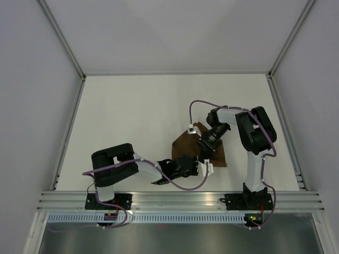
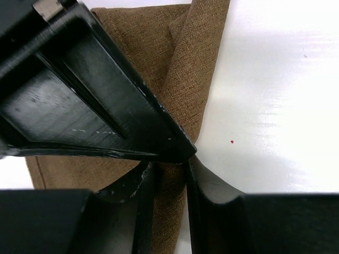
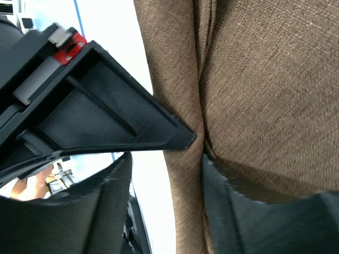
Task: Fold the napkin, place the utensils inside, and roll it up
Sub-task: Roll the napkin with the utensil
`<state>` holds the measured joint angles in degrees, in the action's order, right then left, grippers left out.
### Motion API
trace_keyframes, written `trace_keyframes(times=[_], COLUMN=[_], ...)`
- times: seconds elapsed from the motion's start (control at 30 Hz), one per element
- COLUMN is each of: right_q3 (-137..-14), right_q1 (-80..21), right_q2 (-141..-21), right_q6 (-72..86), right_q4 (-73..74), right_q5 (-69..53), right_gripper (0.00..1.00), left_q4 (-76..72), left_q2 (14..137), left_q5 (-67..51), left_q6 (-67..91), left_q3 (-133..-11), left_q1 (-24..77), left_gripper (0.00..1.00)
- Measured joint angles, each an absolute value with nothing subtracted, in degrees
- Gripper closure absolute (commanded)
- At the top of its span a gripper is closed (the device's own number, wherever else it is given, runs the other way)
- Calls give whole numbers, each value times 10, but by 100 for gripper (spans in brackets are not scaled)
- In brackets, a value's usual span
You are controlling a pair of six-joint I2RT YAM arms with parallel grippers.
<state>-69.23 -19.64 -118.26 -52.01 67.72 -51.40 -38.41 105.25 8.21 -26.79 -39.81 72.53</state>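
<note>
The left hand (image 2: 168, 180) clamps a fold of the dark brown matte cloth napkin (image 2: 159, 42); the right hand (image 3: 167, 164), at its twelve o'clock, has its fingers apart.

The left arm (image 1: 114, 166) folds at the elbow above its base and stretches right, low along the near edge. The left gripper (image 2: 188, 157) is almost closed, its fingertips pinching a fold of the napkin (image 2: 159, 47). The right arm (image 1: 257, 137) rises from its base, bends at the elbow and reaches left and down, its wrist near the other wrist. The right gripper (image 3: 197, 151) has its jaws parted: one finger (image 3: 116, 116) touches the napkin with its tip, and the other finger (image 3: 254, 211) stands apart from it.
</note>
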Motion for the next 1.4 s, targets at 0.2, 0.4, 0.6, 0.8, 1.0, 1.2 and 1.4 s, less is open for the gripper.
trace_keyframes(times=[0.2,0.4,0.6,0.8,1.0,1.2,1.4], right_q3=[-694,-707,-675,-534,-392,-346,-345], right_q1=[-173,-98,-37,-50,-164,-268,-313], right_q2=[-1145,-1090,-976,-814,-713,-712,-748], right_q6=[-521,-521,-522,-524,-505,-485,-467], right_q4=[657,615,565,481,342,256,209], right_q5=[-491,-484,-485,-468,-374,-293,-258], right_gripper=[35,35,33,31,30,30,35], left_q4=[-383,-378,-354,-313,-292,-286,-269], left_q2=[1049,1044,1054,1104,1145,1161,1171], left_q5=[41,-35,-181,-341,-435,-478,-496], left_q6=[-226,-170,-78,22,88,124,135], left_q3=[-398,-399,-425,-488,-530,-541,-555], left_q1=[706,673,600,528,493,482,477], left_gripper=[98,98,98,98,98,98,98])
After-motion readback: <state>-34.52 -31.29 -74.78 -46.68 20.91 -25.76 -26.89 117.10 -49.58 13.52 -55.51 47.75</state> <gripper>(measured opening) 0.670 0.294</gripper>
